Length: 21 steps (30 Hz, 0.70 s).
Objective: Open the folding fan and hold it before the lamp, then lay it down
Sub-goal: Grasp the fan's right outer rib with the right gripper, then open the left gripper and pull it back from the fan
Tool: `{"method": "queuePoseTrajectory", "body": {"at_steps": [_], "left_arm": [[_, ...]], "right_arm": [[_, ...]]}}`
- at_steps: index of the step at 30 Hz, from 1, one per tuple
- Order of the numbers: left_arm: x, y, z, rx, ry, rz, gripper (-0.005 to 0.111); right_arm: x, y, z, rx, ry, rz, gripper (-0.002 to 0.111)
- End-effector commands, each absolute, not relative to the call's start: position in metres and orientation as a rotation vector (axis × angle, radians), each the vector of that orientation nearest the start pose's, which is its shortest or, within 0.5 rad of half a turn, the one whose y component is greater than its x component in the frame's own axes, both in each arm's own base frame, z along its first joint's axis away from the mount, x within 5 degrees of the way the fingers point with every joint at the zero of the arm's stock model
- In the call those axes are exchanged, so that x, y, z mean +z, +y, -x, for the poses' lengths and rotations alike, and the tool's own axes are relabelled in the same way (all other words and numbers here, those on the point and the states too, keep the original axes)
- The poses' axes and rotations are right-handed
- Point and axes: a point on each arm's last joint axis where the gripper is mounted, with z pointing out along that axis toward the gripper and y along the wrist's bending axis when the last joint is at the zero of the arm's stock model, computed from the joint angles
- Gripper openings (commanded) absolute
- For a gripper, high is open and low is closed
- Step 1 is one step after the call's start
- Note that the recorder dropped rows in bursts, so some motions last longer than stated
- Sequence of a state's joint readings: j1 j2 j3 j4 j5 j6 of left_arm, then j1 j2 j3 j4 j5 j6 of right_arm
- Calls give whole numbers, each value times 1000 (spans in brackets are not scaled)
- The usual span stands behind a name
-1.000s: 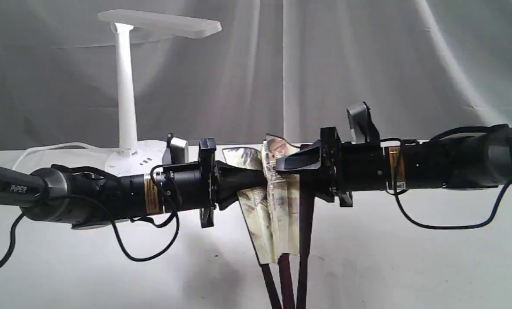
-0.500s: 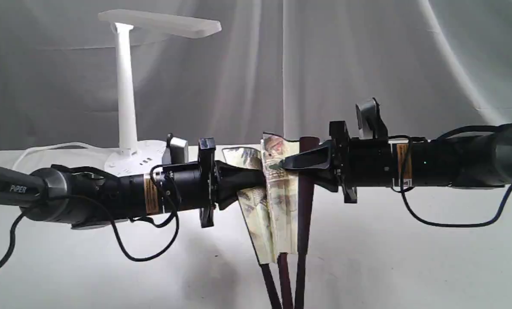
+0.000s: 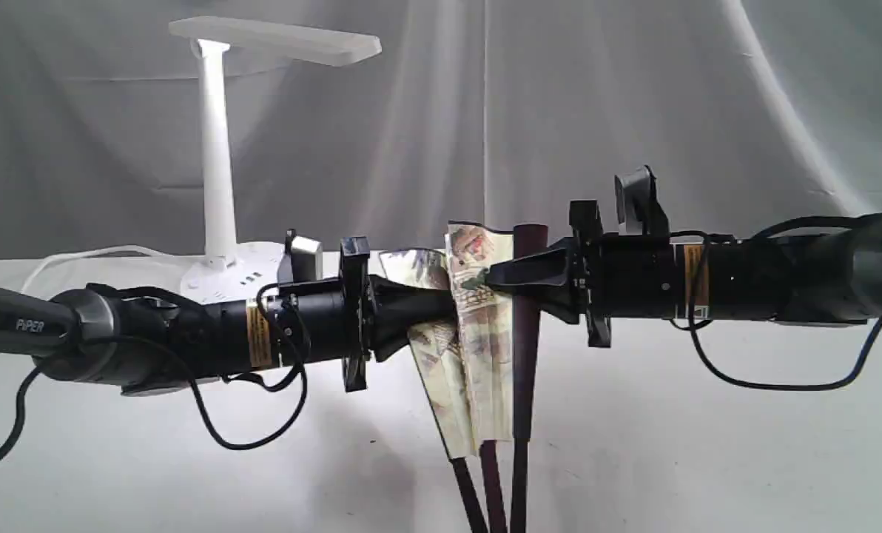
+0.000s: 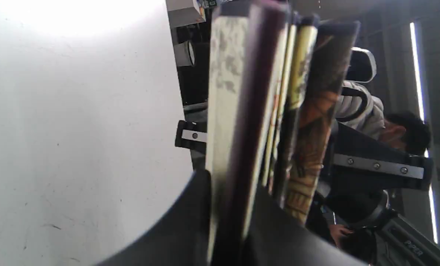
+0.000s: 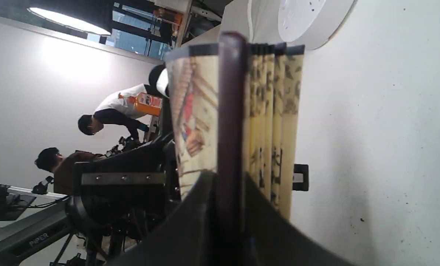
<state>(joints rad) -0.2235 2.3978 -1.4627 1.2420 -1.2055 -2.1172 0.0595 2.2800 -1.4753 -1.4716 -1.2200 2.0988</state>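
Hanging above the bench (image 3: 707,444) in the exterior view, the folding fan (image 3: 478,355) is upright and only partly spread. Its pleats are bunched and its maroon ribs converge downward out of frame. It sits well apart from the lamp (image 3: 217,163), out on the side toward which the lamp's flat head reaches, and nearer the camera than the lamp. The left claw (image 3: 447,309) comes at the fan from the lamp's side and is pinched onto the pleated leaf. The right claw (image 3: 494,277) meets it from the side away from the lamp, slightly higher, clamped at the outer rib (image 3: 527,326).

In the left wrist view, two dark fingers (image 4: 194,221) press on a maroon rib and cream leaf seen edge-on, with more pleats beyond.

In the right wrist view, the right claw's fingers are squeezed onto one maroon rib, with painted pleats on either side. The lamp's round base lies beyond the fan's black-edged top.
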Motion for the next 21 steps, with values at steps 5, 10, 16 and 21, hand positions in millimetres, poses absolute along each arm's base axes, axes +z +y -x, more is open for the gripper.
{"method": "queuePoseTrajectory", "body": {"at_steps": [5,10,16,21], "left_arm": [[113,-178,-431,-1980,2075,182,35],[113,-178,-431,-1980,2075,182,46],[116,-174,-435,-1993,2025,240,53],[117,-161,-441,-1976,1999,273,54]], "right_arm": [[156,109,-444,1753,2072,32,0],[156,109,-444,1756,2065,25,0],[157,96,-448,1742,2047,-14,0],[157,82,-451,1723,2037,-46,0]]}}
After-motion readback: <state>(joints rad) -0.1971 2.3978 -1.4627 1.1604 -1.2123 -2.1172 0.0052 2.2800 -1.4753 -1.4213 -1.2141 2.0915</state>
